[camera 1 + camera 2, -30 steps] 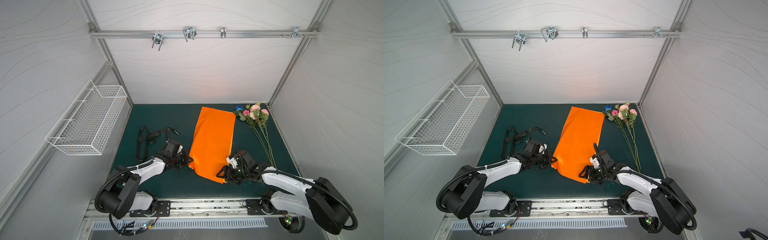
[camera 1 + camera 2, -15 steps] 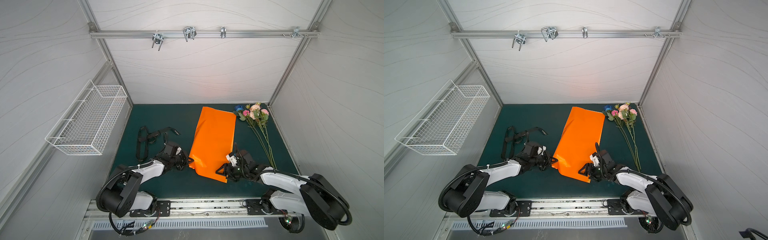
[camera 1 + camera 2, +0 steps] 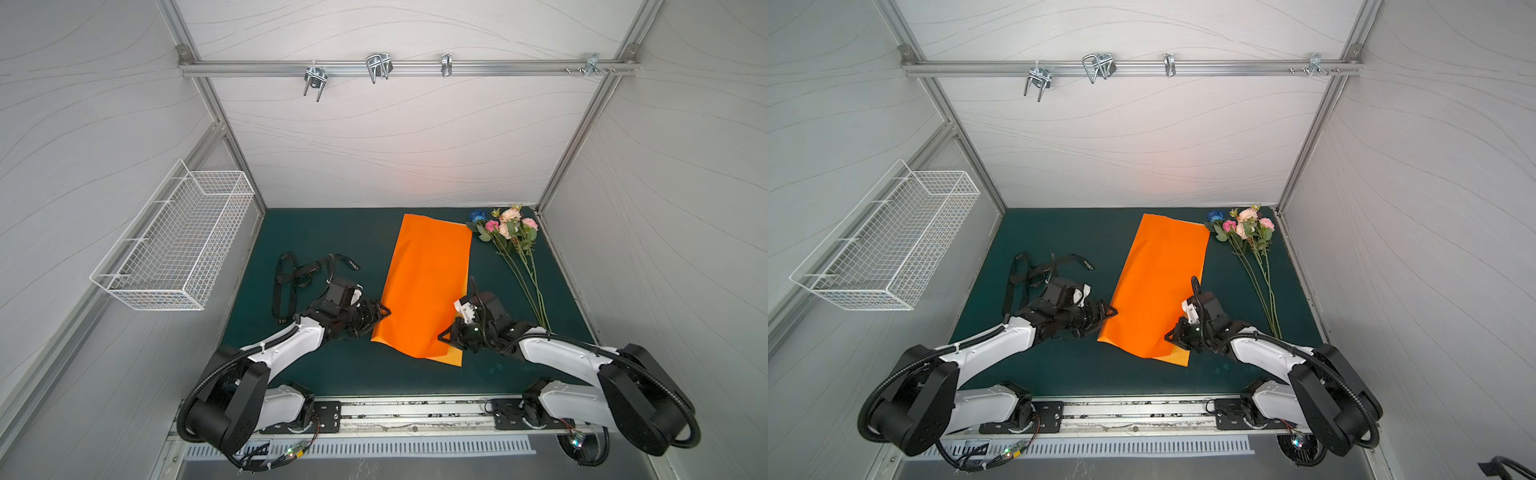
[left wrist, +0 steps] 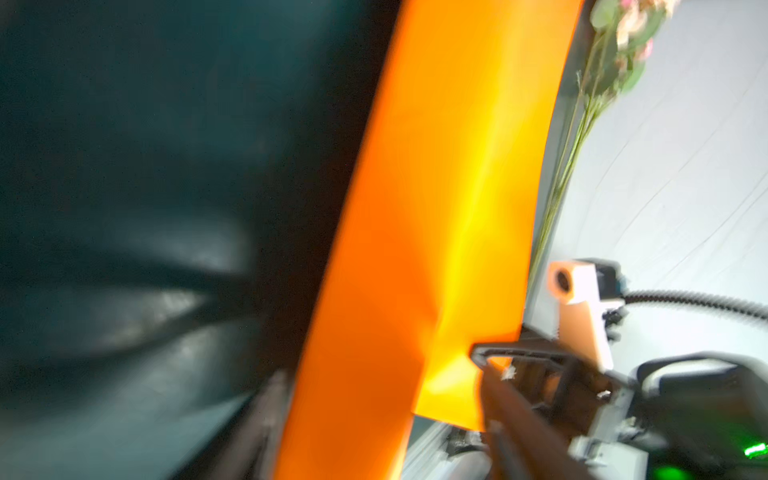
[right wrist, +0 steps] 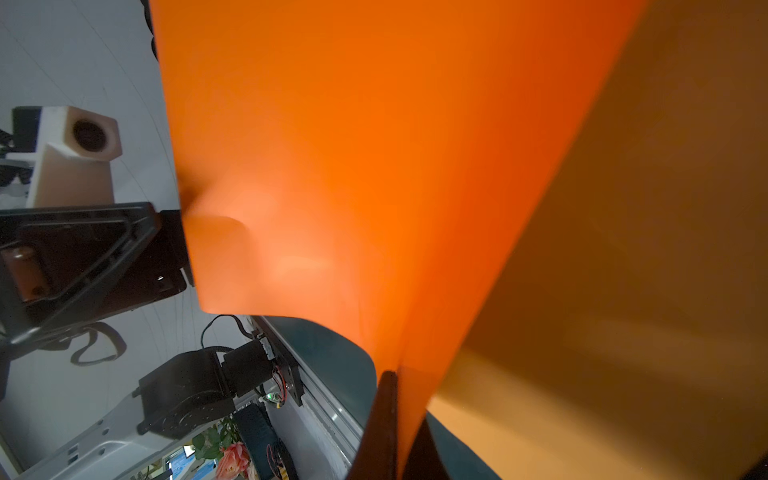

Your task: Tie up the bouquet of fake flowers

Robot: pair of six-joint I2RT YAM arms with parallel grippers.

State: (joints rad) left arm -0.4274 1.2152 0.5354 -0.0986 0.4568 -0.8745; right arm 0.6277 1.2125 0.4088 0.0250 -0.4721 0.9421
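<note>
Bouquet of fake flowers [image 3: 508,232] lying loose on the green mat [image 3: 332,232] at right, pink, peach, blue blossoms rearmost, stems fanning forward

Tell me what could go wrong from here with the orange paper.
The right gripper pinches only a near corner of the orange paper, so a pull could crease or tear the sheet. The bouquet of fake flowers lies loose close beside the paper; swinging the sheet could knock its stems askew.

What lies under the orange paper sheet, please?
Only the green mat shows around the orange sheet; a paler orange layer peeks out at its near corner. Anything else beneath is covered.
</note>
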